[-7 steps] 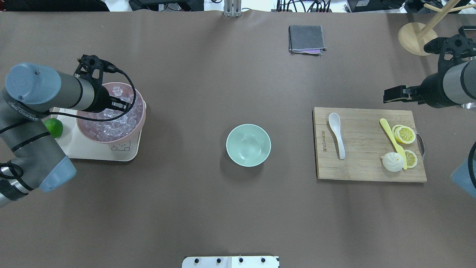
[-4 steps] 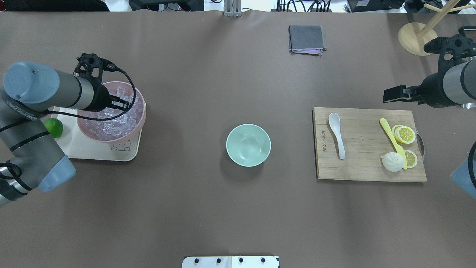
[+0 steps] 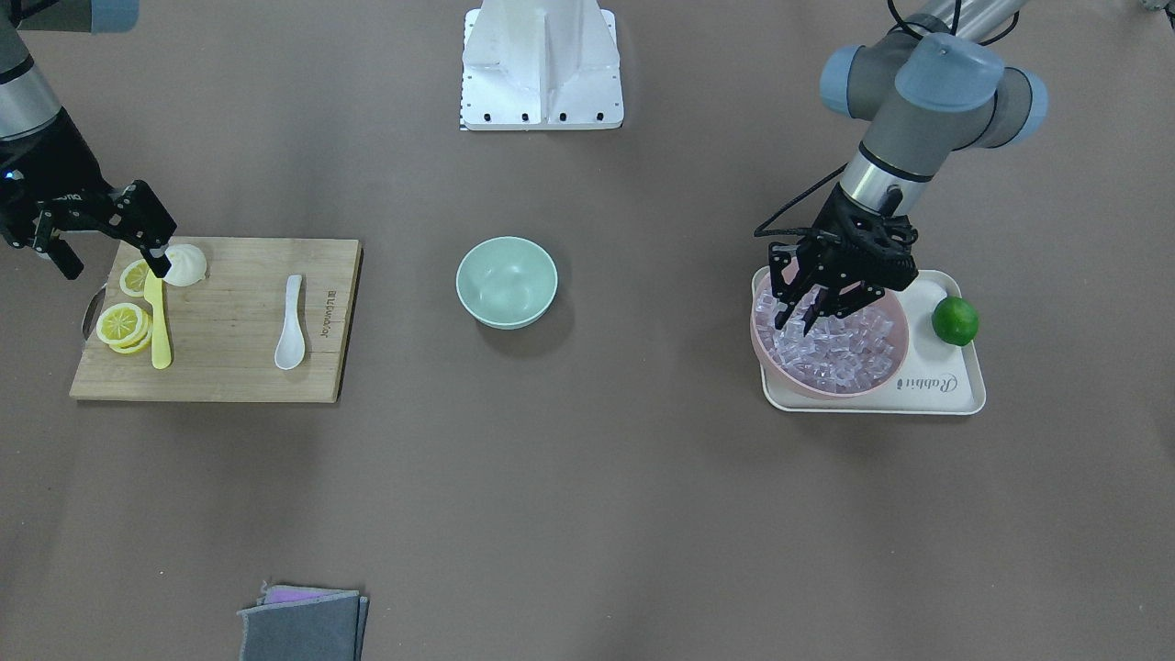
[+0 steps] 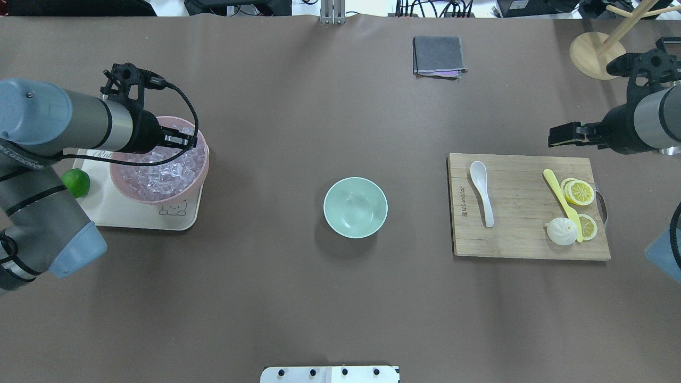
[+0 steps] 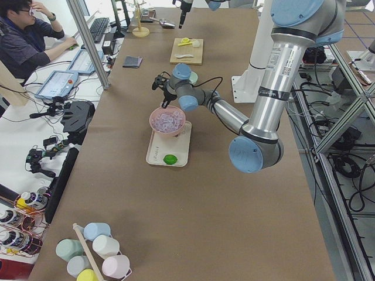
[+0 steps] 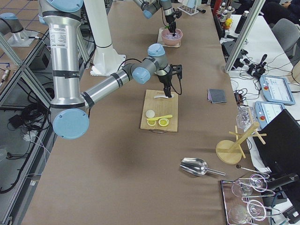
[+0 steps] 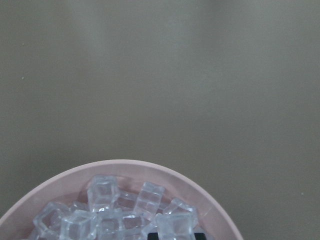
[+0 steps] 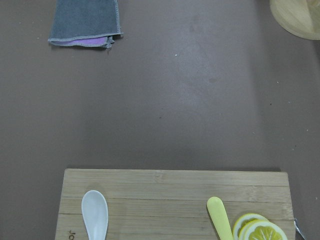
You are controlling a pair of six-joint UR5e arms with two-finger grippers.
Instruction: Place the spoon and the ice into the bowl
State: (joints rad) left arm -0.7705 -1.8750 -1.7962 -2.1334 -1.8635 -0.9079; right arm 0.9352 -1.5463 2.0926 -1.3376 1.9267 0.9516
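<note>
Ice (image 4: 159,173) is what my left gripper (image 3: 797,319) is working at. Over the last second that wrist has pulled up and a little away from me. The fingers that were down among the cubes now hang above the heap, towards the far rim of the pink bowl (image 4: 159,199) on its tray (image 4: 133,215). I read this as the lift after a grab.

I did catch something. My left wrist camera shows one cube sitting right against a dark fingertip at the bottom edge of its view, so a cube is pinched there. From across the table the fingers and the clear cubes blur together, but the jaws are closed on a cube.

My right gripper (image 3: 112,264) has not stirred. It hovers with its jaws spread wide over the far end of the cutting board (image 4: 526,234), empty. The spoon (image 4: 482,192) lies untouched on the board's other end, scoop pointing away from me.

The bowl (image 4: 355,210) sits empty mid-table, well apart from both the tray and the board, so neither half of the job is done. With a cube in hand, the carry to the bowl comes next.
</note>
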